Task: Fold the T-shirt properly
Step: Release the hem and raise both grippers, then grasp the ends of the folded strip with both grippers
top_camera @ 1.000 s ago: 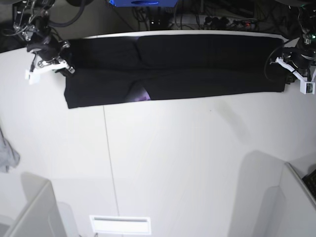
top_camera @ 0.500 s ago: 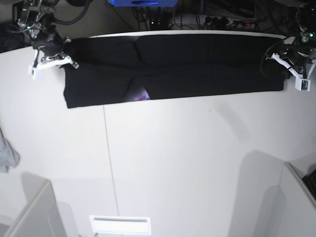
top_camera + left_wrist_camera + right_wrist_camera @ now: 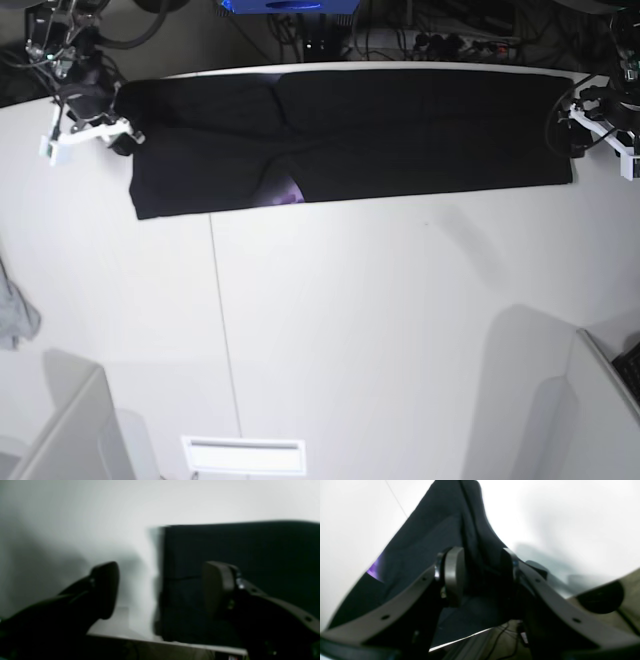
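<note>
item: t-shirt [image 3: 400,130], black cloth, laid as a long folded band across the far side of the white counter [image 3: 350,330]; far long edge runs along the counter's back rim, near long edge faces open surface. a sliver of purple print [image 3: 285,193] shows at a gap near the middle of the near edge.

handling, as judged: soft, light, limp; no stiffness to hold a shape, layers likely to slide on one another and sag if lifted from one point. best taken at the two short ends or corners, pinching all layers together, both arms lifting evenly.

left gripper [image 3: 160,587]: spread, pads well apart, straddling the band's short end with one finger over bare counter and one over cloth; nothing pinched.

right gripper [image 3: 482,576]: parted, a ridge of the shirt's cloth standing between the pads; whether the pads touch it cannot be told, no firm pinch evident.

edges and room: counter's back rim lies just behind the band, cables and clutter beyond it; little slack there. broad bare counter toward the near side gives ample room for drawing the ends inward. grey cloth [image 3: 15,310] at the base view's left edge, well apart.
</note>
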